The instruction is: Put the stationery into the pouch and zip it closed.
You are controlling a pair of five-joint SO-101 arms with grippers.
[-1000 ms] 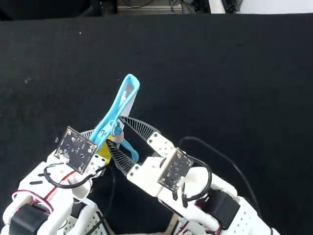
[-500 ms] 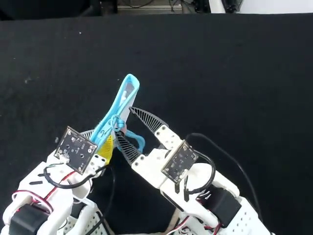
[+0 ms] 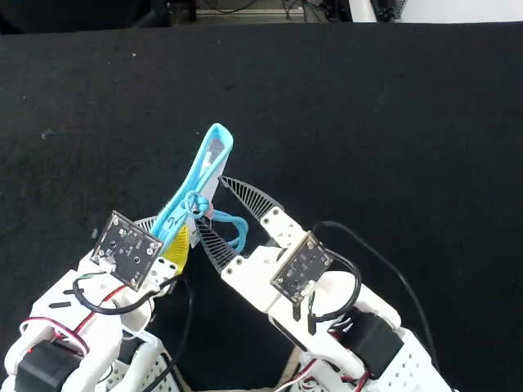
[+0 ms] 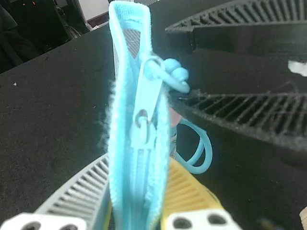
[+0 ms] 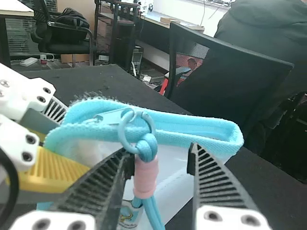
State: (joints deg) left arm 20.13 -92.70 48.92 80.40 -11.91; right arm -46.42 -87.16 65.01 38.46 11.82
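Observation:
A light blue zip pouch (image 3: 202,173) is held in the air, zip edge up, tilted away from the arms. My left gripper (image 3: 173,238) is shut on its near end, with the pouch (image 4: 132,153) pinched between a grey finger and a yellow finger (image 4: 189,191). The zipper slider (image 4: 143,127) sits partway along the top edge. A blue cord loop (image 3: 234,232) with a pink bead (image 5: 145,176) hangs from the slider's ring (image 5: 135,125). My right gripper (image 3: 226,216) is open, its black fingers standing either side of this cord beside the pouch (image 5: 192,129).
The black tablecloth (image 3: 384,147) stretches bare to the far edge and to the right. Both white arm bodies crowd the near edge. An office chair (image 5: 225,76) stands beyond the table.
My right gripper has shifted forward and to the right, and its fingers now stand around the cord loop, which swung right. The left gripper and pouch have stayed still.

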